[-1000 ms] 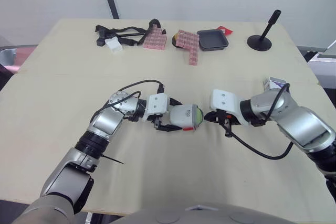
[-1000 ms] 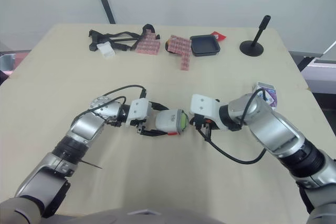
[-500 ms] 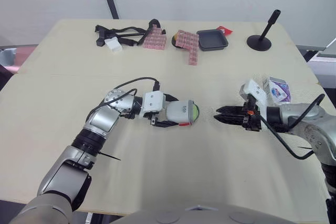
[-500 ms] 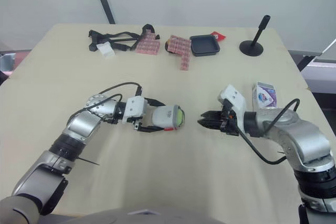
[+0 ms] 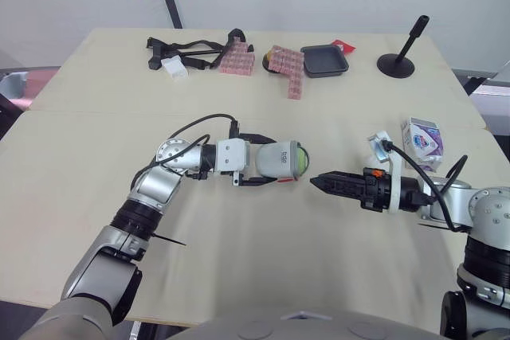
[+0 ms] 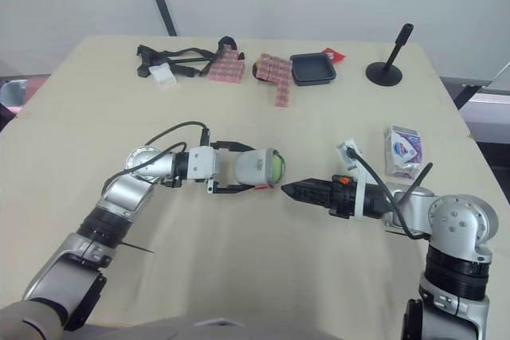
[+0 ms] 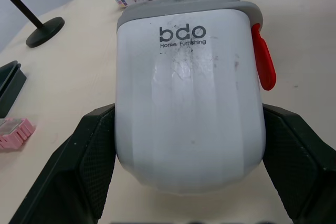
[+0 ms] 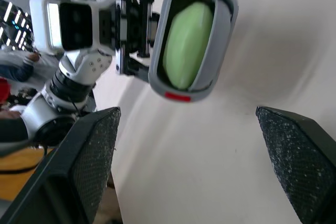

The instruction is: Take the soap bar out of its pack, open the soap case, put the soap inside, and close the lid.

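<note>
Well off table [image 5: 239,268] edges, left pincer [image 5: 267,160] clamps soap case [image 7: 189,87]; right pincer [image 5: 319,182] apart nearby.

White soap case [image 5: 280,160] with grey rim, sideways in the left pincer [image 5: 273,161], green soap [image 8: 187,44] inside, white and purple pack [image 5: 421,136] flat on the worktop [image 5: 263,260]
</note>
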Tool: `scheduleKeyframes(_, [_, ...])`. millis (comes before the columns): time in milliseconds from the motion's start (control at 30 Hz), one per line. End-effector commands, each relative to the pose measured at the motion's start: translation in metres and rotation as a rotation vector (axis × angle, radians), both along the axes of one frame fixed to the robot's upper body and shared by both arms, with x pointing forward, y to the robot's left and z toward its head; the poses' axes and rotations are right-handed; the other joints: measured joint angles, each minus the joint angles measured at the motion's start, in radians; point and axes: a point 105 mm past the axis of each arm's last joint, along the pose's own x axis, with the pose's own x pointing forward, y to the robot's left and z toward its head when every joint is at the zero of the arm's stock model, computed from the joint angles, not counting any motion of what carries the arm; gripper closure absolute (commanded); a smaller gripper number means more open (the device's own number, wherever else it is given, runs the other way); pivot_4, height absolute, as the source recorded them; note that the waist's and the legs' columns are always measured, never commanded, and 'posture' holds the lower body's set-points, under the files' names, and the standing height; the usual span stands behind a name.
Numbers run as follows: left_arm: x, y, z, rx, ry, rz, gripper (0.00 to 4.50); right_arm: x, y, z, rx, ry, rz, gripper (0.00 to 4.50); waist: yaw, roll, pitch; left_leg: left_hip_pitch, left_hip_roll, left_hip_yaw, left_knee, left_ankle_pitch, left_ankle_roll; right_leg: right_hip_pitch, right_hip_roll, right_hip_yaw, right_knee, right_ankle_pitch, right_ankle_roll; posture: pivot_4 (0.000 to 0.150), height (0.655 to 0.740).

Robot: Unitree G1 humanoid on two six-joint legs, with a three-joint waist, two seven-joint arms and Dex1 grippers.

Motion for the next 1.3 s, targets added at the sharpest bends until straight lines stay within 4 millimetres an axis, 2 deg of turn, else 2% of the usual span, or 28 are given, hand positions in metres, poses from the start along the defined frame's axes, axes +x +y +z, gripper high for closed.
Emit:
scheduleKeyframes(33, [-0.004, 0.0, 0.012, -0.041, -0.057, -0.015, 1.04, 0.001, 0.003, 0.007, 0.013, -0.027, -0.02, 0.06, 0.0, 0.0, 0.0, 0.0, 0.0, 0.0, 0.0, 0.0, 0.0, 0.0, 0.0, 0.0, 0.0, 0.0, 0.0, 0.15, 0.74])
scheduleKeyframes(533, [-0.009, -0.012, 0.017, -0.072, -0.084, -0.047, 1.04, 0.007, 0.029, 0.011, 0.038, -0.027, 0.006, 0.06, 0.001, 0.0, 0.0, 0.0, 0.0, 0.0, 0.0, 0.0, 0.0, 0.0, 0.0, 0.0, 0.0, 0.0, 0.0, 0.15, 0.74])
scheduleKeyframes(1300, [-0.01, -0.016, 0.018, -0.067, -0.079, -0.062, 1.04, 0.011, 0.04, 0.009, 0.011, -0.008, 0.014, 0.06, 0.001, 0.0, 0.0, -0.001, -0.002, 0.0, -0.001, 0.0, -0.001, 0.0, 0.0, -0.001, -0.002, 0.0, 0.001, 0.15, 0.74])
